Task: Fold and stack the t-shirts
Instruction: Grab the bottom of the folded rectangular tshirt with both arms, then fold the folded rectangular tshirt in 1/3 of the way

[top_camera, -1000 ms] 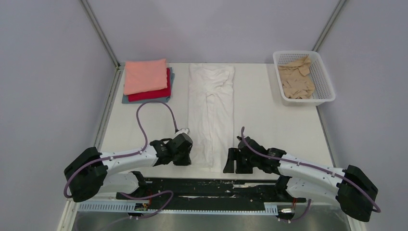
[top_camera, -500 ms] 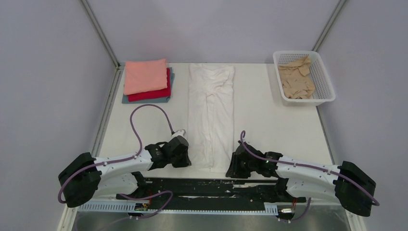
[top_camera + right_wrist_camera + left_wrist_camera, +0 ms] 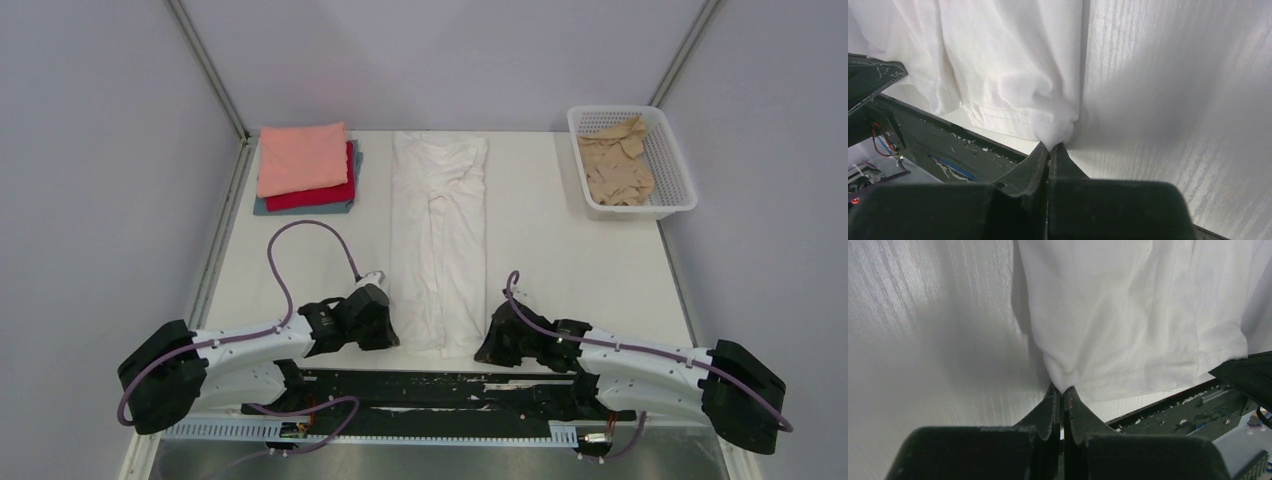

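A white t-shirt (image 3: 438, 235) lies in a long narrow strip down the middle of the table, sleeves folded in. My left gripper (image 3: 388, 335) is shut on its near left corner (image 3: 1064, 382), the cloth pinched at the fingertips (image 3: 1063, 390). My right gripper (image 3: 484, 345) is shut on the near right corner (image 3: 1055, 135), with the hem bunched at its tips (image 3: 1050, 146). Three folded t-shirts, salmon-pink (image 3: 302, 157) over red (image 3: 335, 192) over grey-blue (image 3: 262, 207), are stacked at the back left. A tan-beige t-shirt (image 3: 615, 165) sits crumpled in the basket.
The white lattice basket (image 3: 680, 180) stands at the back right. Metal frame posts run along the left edge (image 3: 225, 230) and the back corners. The black base rail (image 3: 430, 385) lies along the near edge, right under the shirt's hem.
My right gripper lowered onto the shirt's near right corner and went from open to shut on it. My left gripper stayed shut on the left corner, shifting slightly nearer.
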`<control>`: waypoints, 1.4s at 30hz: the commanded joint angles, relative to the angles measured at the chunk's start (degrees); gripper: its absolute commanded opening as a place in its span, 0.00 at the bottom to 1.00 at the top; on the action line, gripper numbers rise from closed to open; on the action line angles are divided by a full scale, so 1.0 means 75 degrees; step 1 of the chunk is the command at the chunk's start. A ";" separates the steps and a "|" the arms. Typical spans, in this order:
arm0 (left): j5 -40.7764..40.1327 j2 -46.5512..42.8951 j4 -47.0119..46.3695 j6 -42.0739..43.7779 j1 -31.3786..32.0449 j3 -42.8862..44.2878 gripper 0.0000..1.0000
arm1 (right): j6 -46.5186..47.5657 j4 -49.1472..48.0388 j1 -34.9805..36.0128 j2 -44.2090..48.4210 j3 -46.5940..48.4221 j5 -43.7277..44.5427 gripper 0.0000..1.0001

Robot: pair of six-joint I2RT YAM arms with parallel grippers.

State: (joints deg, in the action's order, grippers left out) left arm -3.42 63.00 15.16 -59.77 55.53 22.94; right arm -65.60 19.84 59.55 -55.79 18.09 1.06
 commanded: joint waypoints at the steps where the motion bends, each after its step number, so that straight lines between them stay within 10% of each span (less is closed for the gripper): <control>1: 0.0113 -0.0132 0.0713 0.0068 0.0083 -0.0399 0.00 | 0.0474 0.0229 0.0044 0.0226 -0.0096 0.0392 0.00; 15: 0.0293 -0.0580 -0.0491 0.1434 -0.0926 0.0910 0.00 | 0.3065 -0.0689 -0.0086 0.0749 0.1327 0.2291 0.00; 26: 0.0578 0.1770 -0.0376 0.2328 -0.2859 0.3417 0.00 | 0.5002 -0.3588 -0.1889 -0.1577 0.2708 0.2034 0.00; 42: 0.1297 0.5091 0.0050 0.2938 -0.4143 0.6556 0.00 | 0.5747 -0.4386 -0.3611 -0.4530 0.4712 0.1333 0.00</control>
State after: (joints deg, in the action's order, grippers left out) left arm 5.32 97.58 14.72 -39.86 25.30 67.55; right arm -24.27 -8.86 34.24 -86.74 49.74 13.21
